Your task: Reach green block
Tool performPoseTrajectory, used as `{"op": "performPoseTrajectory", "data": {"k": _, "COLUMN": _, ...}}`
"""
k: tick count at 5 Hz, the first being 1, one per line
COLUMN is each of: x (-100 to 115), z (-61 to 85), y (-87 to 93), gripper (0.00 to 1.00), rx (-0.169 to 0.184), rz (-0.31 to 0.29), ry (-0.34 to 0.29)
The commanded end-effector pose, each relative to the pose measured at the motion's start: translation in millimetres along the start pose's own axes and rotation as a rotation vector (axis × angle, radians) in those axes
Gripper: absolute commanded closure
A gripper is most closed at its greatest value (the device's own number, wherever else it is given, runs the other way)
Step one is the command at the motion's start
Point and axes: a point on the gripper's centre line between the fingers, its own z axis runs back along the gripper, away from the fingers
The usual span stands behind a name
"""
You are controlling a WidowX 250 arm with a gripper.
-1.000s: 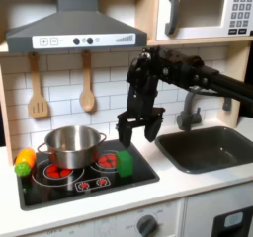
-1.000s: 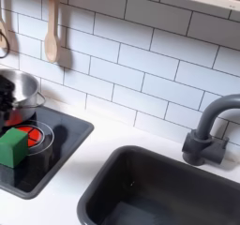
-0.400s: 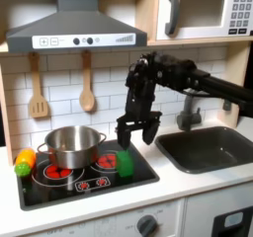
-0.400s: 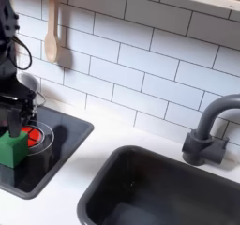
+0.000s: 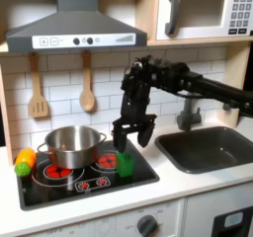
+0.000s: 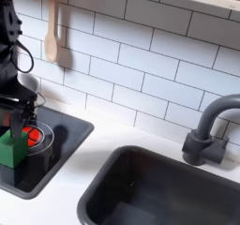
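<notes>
Green block: sitting on the black stove top, near the front corner on the first exterior view's right, beside a red burner ring.
Gripper: hanging right above the block, pointing down, likely lining up to drop onto it.
Jaws: standing wide apart, holding nothing.
Steel pot: sitting on the back burner, just beside the block, on the first exterior view's left.
Room: being tight on the pot side; more open toward the sink.
Edge: stove rim running just past the block, then white counter.
</notes>
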Motion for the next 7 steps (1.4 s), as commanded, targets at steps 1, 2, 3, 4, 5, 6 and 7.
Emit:
{"op": "performPoseTrajectory", "data": {"k": 1, "x": 5.0, "z": -12.8, "y": -4.8, "gripper": 0.00, "rx": 0.004, "rz": -0.001, "ry": 0.024}}
{"op": "performPoseTrajectory", "data": {"k": 2, "x": 8.7, "z": -18.4, "y": -8.3, "gripper": 0.00, "rx": 0.005, "rz": 0.000, "ry": 0.033}}
{"op": "performPoseTrajectory", "data": {"k": 3, "x": 12.4, "z": -23.8, "y": -7.8, "gripper": 0.00, "rx": 0.013, "rz": 0.002, "ry": 0.042}}
{"op": "performPoseTrajectory", "data": {"k": 4, "x": 16.8, "z": -28.0, "y": -3.4, "gripper": 0.00, "rx": 0.020, "rz": 0.032, "ry": 0.054}}
{"op": "performPoseTrajectory", "data": {"k": 5, "x": 20.1, "z": -29.3, "y": -2.0, "gripper": 0.00, "rx": 0.022, "rz": 0.036, "ry": 0.056}}
{"op": "performPoseTrajectory", "data": {"k": 6, "x": 17.8, "z": -35.8, "y": -6.7, "gripper": 0.00, "rx": 0.017, "rz": 0.021, "ry": 0.074}}
{"op": "performPoseTrajectory", "data": {"k": 7, "x": 17.7, "z": -36.9, "y": -7.0, "gripper": 0.00, "rx": 0.022, "rz": 0.010, "ry": 0.069}}
